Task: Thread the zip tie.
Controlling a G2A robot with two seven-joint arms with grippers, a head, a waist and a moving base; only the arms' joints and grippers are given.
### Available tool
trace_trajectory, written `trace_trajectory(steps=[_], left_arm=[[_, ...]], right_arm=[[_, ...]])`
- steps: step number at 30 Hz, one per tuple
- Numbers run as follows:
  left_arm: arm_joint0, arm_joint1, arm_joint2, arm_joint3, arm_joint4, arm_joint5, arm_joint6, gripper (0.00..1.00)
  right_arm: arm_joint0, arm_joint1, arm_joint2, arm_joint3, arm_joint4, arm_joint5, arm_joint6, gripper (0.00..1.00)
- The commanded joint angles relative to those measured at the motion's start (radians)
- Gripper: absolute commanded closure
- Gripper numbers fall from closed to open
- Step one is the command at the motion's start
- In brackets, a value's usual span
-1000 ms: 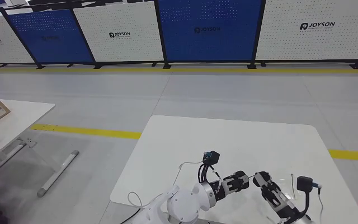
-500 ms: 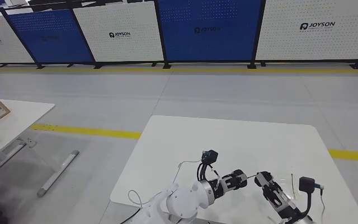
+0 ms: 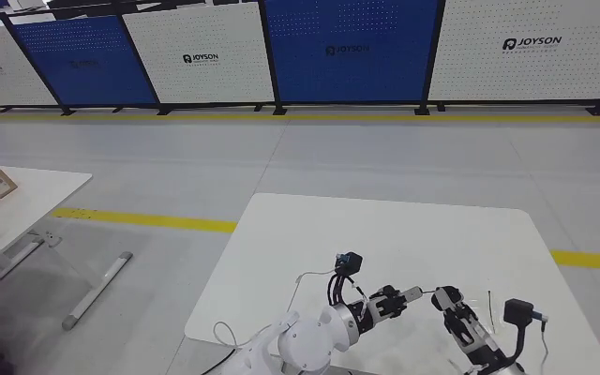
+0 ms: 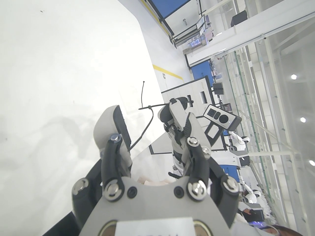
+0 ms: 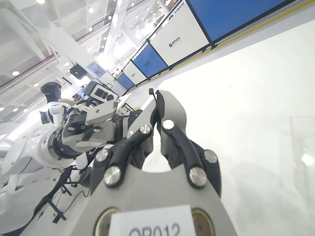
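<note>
A thin black zip tie [image 4: 155, 106] hangs above the white table [image 3: 375, 234] between the two grippers. My right gripper [image 5: 157, 99] is shut on it, and the tie's head [image 5: 151, 91] sticks out past the fingertips. From the held part, the strap curves down between the fingers of my left gripper [image 4: 145, 116], which stands open. The strap's end runs behind one black pad [image 4: 121, 124]. In the top view, the left gripper [image 3: 412, 296] and the right gripper [image 3: 439, 298] face each other near the table's front edge.
A second black zip tie [image 4: 142, 94] lies flat on the table beyond the grippers, also seen from above [image 3: 489, 307]. A clear plastic piece [image 5: 301, 136] lies on the table by the right arm. The far half of the table is bare.
The right gripper has drifted a little to the right with the zip tie. The left gripper's fingers look more spread than a second ago.
</note>
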Motion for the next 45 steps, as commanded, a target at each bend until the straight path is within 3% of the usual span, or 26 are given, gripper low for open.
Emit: trace_trajectory(steps=[1, 5, 7, 12, 13, 15, 25, 32, 39, 45], left_arm=[[0.000, 0.000, 0.002, 0.002, 0.001, 0.000, 0.001, 0.62], [0.004, 0.000, 0.003, 0.003, 0.000, -0.043, 0.023, 0.64], [0.014, 0.000, 0.004, 0.008, -0.003, -0.078, 0.049, 0.58], [0.011, -0.003, 0.026, 0.034, 0.003, -0.089, 0.062, 0.50], [0.009, -0.003, 0.028, 0.035, 0.005, -0.090, 0.061, 0.43], [0.009, -0.003, 0.028, 0.035, 0.005, -0.090, 0.061, 0.00], [0.010, -0.004, 0.031, 0.041, 0.002, -0.093, 0.063, 0.00], [-0.009, -0.014, 0.054, 0.058, 0.045, -0.088, 0.164, 0.00], [-0.010, -0.015, 0.056, 0.061, 0.048, -0.082, 0.168, 0.00], [-0.020, -0.016, 0.078, 0.078, 0.114, -0.097, 0.179, 0.00]], right_arm=[[0.000, -0.001, 0.000, 0.001, 0.004, -0.003, -0.002, 1.00], [-0.001, -0.006, 0.002, 0.003, 0.039, 0.009, -0.013, 1.00], [0.002, -0.008, 0.004, 0.003, 0.064, 0.022, -0.009, 1.00], [0.003, -0.011, 0.007, 0.001, 0.072, 0.031, -0.001, 1.00], [0.002, -0.011, 0.008, 0.000, 0.071, 0.033, 0.001, 1.00], [0.002, -0.011, 0.008, 0.000, 0.071, 0.033, 0.001, 1.00], [0.002, -0.011, 0.008, 0.000, 0.071, 0.033, 0.001, 1.00], [0.002, -0.011, 0.008, 0.000, 0.071, 0.033, 0.001, 1.00], [0.002, -0.011, 0.008, 0.000, 0.071, 0.033, 0.001, 1.00], [0.002, -0.011, 0.008, 0.000, 0.071, 0.033, 0.001, 1.00]])
